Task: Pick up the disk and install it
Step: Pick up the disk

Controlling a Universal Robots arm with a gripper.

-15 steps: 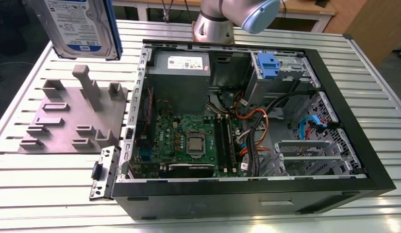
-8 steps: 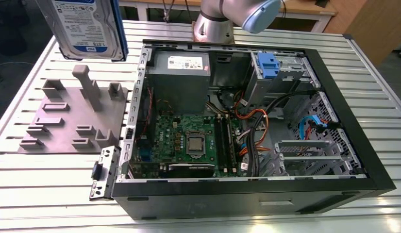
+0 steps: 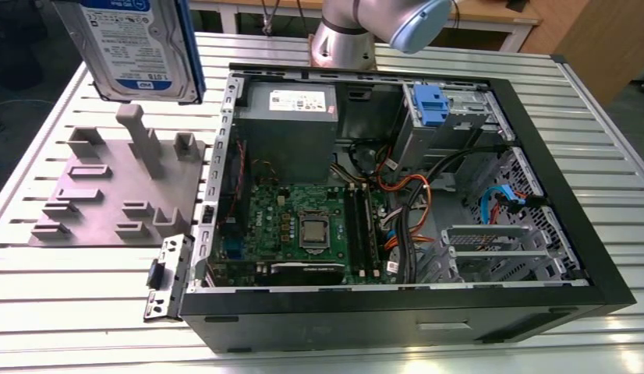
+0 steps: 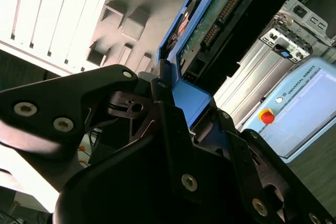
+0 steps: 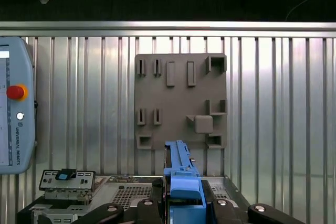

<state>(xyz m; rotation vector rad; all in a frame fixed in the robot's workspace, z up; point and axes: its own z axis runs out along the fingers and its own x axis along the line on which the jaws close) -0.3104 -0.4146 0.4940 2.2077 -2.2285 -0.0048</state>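
Currently the end effector (image 5: 184, 209) clamps the disk (image 3: 135, 48) by its blue bracket (image 5: 182, 182), above the grey holder (image 3: 104, 195) at ten o'clock of the computer case (image 3: 405, 315), likely keeping connectors free for insertion.

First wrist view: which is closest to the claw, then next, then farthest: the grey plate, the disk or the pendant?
1. The disk, held in the claw.
2. The grey plate, on the table just past the disk.
3. The pendant, farther off to one side.
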